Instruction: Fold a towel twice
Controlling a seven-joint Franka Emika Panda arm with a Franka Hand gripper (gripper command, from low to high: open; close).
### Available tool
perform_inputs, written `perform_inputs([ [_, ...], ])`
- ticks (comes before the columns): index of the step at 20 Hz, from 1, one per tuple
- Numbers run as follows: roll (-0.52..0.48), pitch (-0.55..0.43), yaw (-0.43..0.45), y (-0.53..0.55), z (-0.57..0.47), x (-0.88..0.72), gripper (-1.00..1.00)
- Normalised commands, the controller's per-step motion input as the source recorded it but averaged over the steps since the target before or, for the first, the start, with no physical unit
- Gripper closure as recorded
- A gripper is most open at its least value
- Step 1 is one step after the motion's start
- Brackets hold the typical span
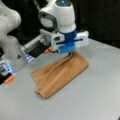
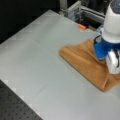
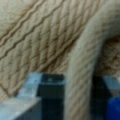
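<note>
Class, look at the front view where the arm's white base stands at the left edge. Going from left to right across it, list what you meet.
Orange item at the left edge → arm's white base → towel, folded over → gripper, pinching the towel's raised edge → bare grey table.

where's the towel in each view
Front view: towel at centre on the table, its upper corner under the gripper.
Front view: towel at right, gripper over it.
Wrist view: towel fills the picture, a fold between the fingers.
Shared landmark: the gripper.
</note>
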Motion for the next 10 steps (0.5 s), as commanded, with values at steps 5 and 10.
perform_inputs([
  [5,0.171,-0.098,-0.233,0.23,-0.19,-0.07,1.00],
  [10,0.144,-0.108,-0.288,0.21,-0.21,-0.04,1.00],
])
